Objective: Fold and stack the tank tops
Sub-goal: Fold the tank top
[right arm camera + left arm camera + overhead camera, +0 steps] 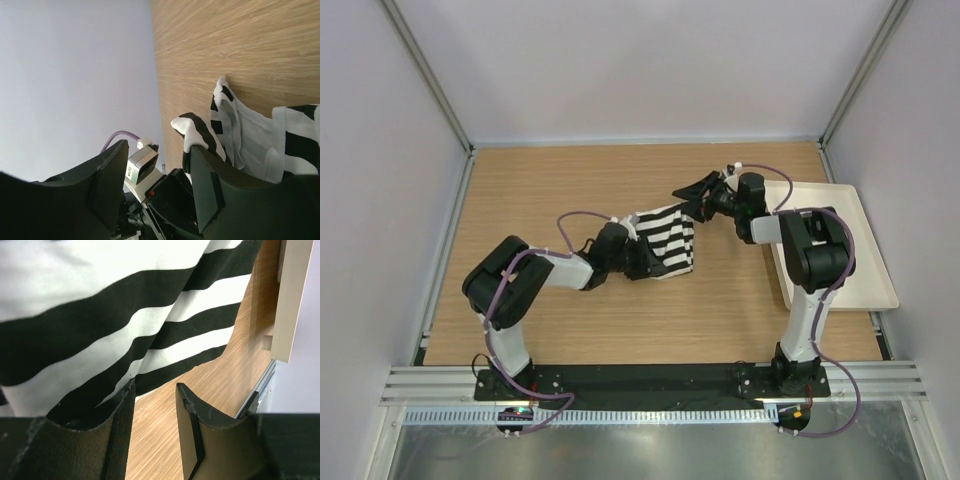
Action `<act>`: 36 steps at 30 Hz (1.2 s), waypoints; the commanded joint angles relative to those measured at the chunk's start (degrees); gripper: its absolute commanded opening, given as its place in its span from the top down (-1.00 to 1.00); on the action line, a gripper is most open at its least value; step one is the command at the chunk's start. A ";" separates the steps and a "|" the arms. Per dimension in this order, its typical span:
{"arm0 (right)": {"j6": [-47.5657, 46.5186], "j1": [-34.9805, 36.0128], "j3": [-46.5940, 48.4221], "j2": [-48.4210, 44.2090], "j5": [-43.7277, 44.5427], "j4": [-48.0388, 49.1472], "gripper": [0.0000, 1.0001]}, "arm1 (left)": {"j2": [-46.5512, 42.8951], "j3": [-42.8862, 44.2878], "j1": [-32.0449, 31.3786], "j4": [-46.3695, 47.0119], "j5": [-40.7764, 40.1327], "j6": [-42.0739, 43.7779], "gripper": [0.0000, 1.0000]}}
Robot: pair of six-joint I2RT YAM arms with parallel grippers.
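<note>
From above, your top (665, 240) lies bunched mid-table between the two grippers, and its neck and armholes are folded out of sight. The left gripper (642, 258) is at its near-left edge, with its fingertips lost among black housing and cloth. The right gripper (695, 192) is at the far-right corner, jaws spread. The tray (850, 200) lies on the right, partly covered by the right arm. The table (570, 200) is pale wood, closed in by plain light walls (620, 60).

In the left wrist view, stripes fill the upper frame, blurred by closeness, and the top's outline is cut off. The fingers stand apart with bare wood between them. Cloth hangs by the outside of one finger, and you cannot tell whether it touches.

In the right wrist view, the fingers are wide apart and pinch nothing. A twisted corner of the top pokes up beside one finger, and the rest runs off frame. Between the fingers you see part of the left arm (142, 167) and a purple cable (117, 136).
</note>
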 commanded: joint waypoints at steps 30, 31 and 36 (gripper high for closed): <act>-36.68 -0.69 8.44 -6.22 13.40 -39.15 -0.05 | 2.45 23.71 14.44 -26.03 -1.36 9.92 -0.15; -36.60 -0.43 8.96 -5.35 13.48 -39.16 -0.01 | 2.98 24.50 14.44 -25.94 -1.27 9.92 -0.14; -36.24 0.63 10.99 -2.97 13.04 -39.59 0.09 | 6.05 26.61 14.53 -25.85 -1.62 9.48 -0.06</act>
